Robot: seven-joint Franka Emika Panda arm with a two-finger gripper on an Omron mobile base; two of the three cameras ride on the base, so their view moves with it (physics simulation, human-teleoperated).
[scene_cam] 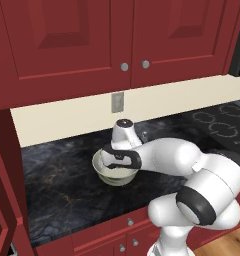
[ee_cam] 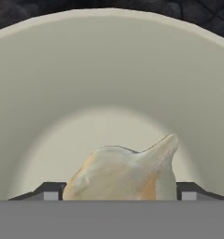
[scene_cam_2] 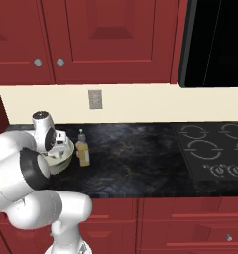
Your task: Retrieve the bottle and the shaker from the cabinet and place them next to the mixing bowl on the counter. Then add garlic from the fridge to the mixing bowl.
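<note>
From the hand view, the garlic [ee_cam: 125, 172] lies between the end effector's [ee_cam: 117, 192] two spread finger tips, low inside the mixing bowl [ee_cam: 109, 70]; whether they press it I cannot tell. The right base view adds the bottle [scene_cam_2: 82, 150] standing just beside the bowl on the black surface [scene_cam_2: 141, 158], with open room toward the stovetop [scene_cam_2: 215, 149].

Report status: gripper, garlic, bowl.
Gripper over bowl, garlic between its fingertips, release unclear. Bottle beside bowl. Nothing in the way.
</note>
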